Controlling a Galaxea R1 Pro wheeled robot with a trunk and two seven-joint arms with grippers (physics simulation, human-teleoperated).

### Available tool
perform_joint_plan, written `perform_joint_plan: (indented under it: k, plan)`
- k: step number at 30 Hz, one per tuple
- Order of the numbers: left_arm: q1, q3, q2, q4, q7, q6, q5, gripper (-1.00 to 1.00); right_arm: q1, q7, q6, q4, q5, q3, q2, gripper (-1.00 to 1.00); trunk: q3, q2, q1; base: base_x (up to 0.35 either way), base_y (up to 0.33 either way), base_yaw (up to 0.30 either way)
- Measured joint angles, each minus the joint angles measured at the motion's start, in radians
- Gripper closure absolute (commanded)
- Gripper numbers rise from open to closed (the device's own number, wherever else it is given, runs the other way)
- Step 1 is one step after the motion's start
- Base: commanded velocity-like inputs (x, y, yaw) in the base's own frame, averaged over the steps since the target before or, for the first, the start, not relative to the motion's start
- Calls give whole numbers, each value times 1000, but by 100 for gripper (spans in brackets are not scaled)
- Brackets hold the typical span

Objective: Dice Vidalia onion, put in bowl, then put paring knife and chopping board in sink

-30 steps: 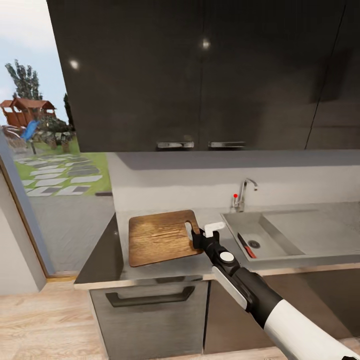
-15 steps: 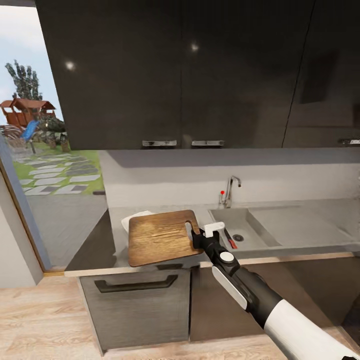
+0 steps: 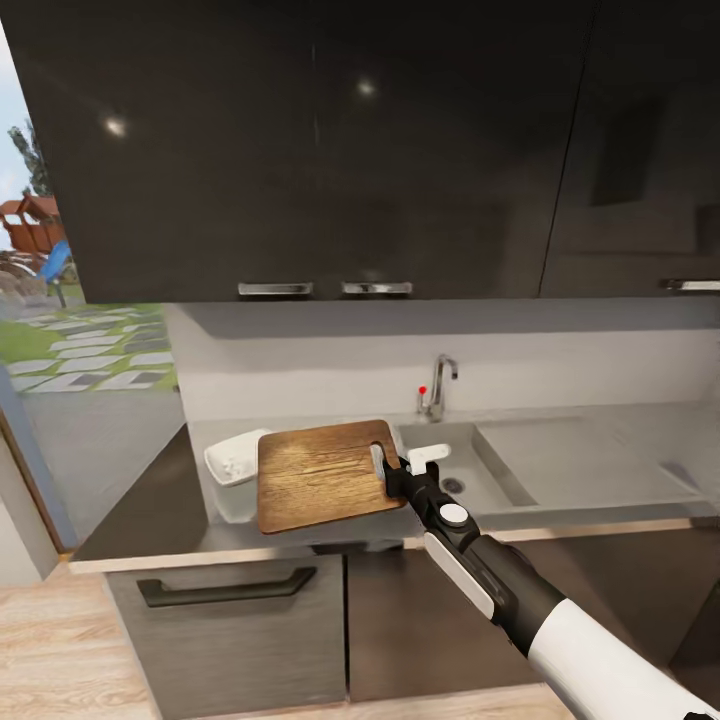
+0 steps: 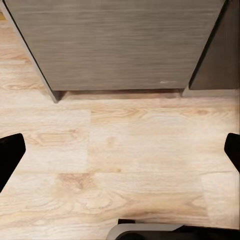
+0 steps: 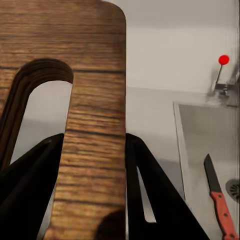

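Chopping board (image 3: 325, 475) is clamped in the right gripper (image 3: 392, 470) by its slotted end. Paring knife (image 5: 218, 197) lies in the sink (image 3: 480, 478) beyond that gripper. Left gripper (image 4: 120, 150) hangs wide apart.

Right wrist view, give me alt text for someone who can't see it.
The right gripper clamps the slotted end of the wooden chopping board. Beyond it lie the grey countertop and the sink, with the paring knife in the basin and a red-knobbed tap behind.

The right arm (image 3: 560, 620) has a glossy white forearm shell that gives way to a black wrist section bearing a pale grey side strip and a round white cap, ending in a white-tipped right gripper (image 3: 400, 466) with black fingers (image 5: 150, 200).
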Motion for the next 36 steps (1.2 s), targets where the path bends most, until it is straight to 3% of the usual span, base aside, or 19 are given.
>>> perform_joint_plan:
  k: [24,28,31,32,36]
  plan:
    - [0,0,1,-1,0,-1,0,-100,0,-22,1,16,5,-1,4,100,0,0,0,138,-257,0]
    - [0,0,1,-2,0,-1,0,-100,0,-195,-4,91,5,-25,27,100,0,0,0,4,-16,0]
    - [0,0,1,-2,0,-1,0,-100,0,-382,-51,109,-6,-74,64,100,0,0,0,1,-3,0]
    - [0,0,1,-2,0,-1,0,-100,0,-488,-90,114,-9,-94,86,100,0,0,0,0,0,0]
    - [0,0,1,-2,0,-1,0,-100,0,-615,-163,132,-23,-111,102,100,0,0,0,0,0,0]
